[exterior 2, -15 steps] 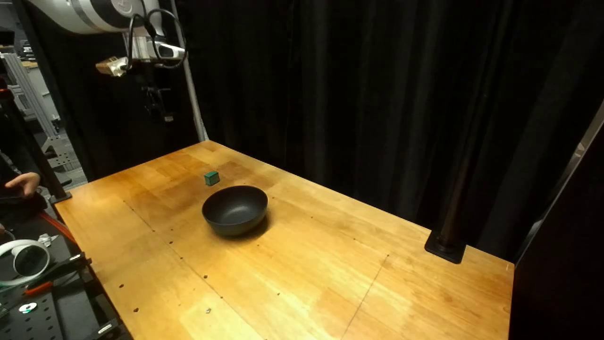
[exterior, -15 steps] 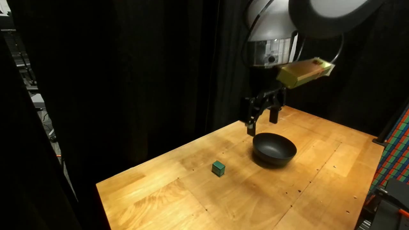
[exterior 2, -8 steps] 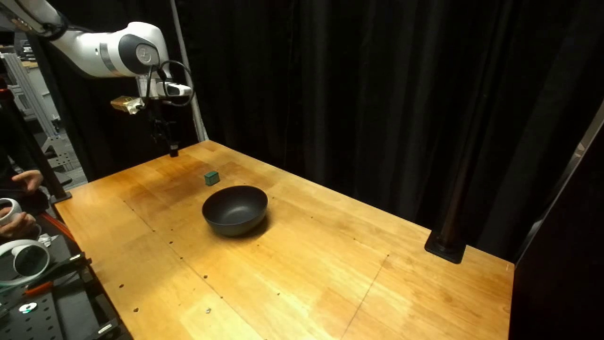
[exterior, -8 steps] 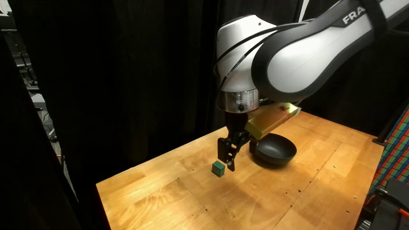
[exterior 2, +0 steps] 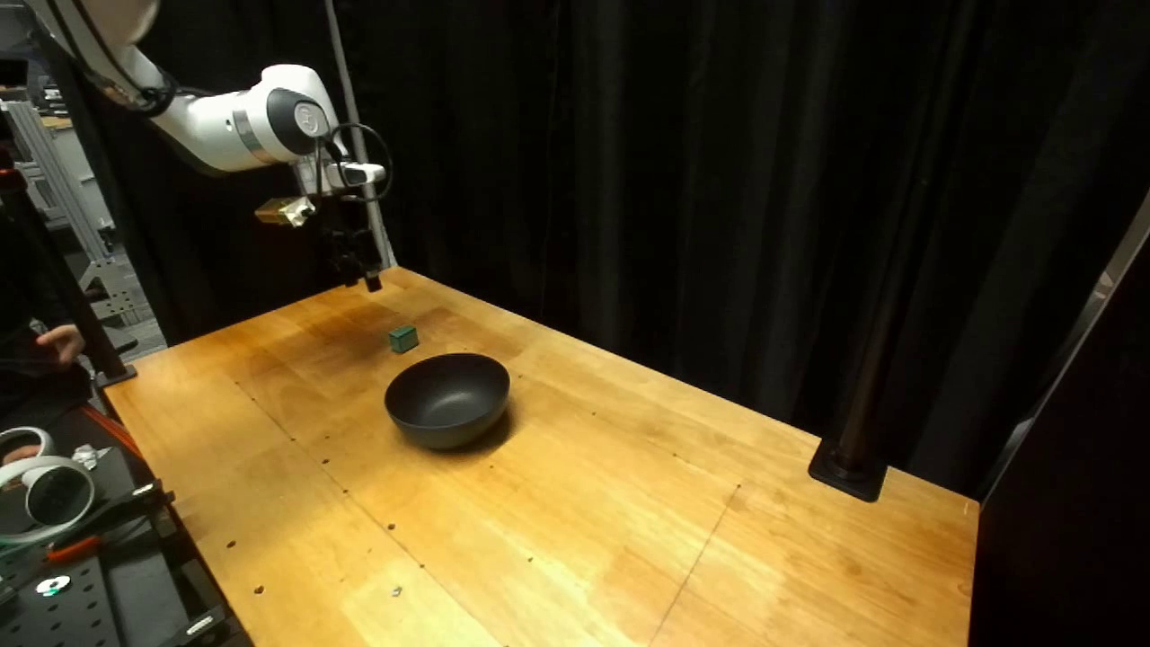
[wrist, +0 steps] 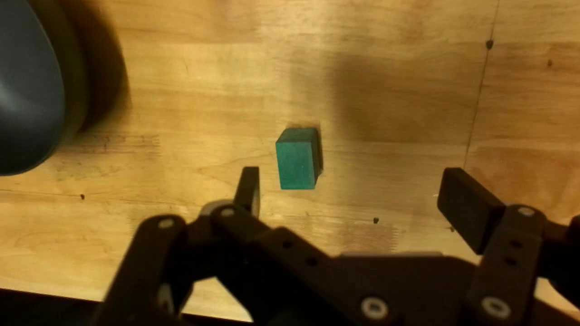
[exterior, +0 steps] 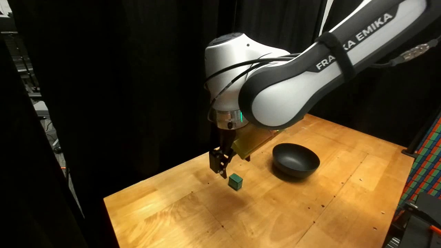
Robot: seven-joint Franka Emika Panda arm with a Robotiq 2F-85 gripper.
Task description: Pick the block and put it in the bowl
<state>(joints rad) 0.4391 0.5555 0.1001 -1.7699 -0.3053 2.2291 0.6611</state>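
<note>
Green cubic block presumably being targeted for grasping, the spread black two-finger gripper should be centred and lowered.

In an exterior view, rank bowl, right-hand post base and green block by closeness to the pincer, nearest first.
1. Green block: lower right of the pincer.
2. Black bowl: past the block, nearer the camera.
3. Post base: far right.
</note>
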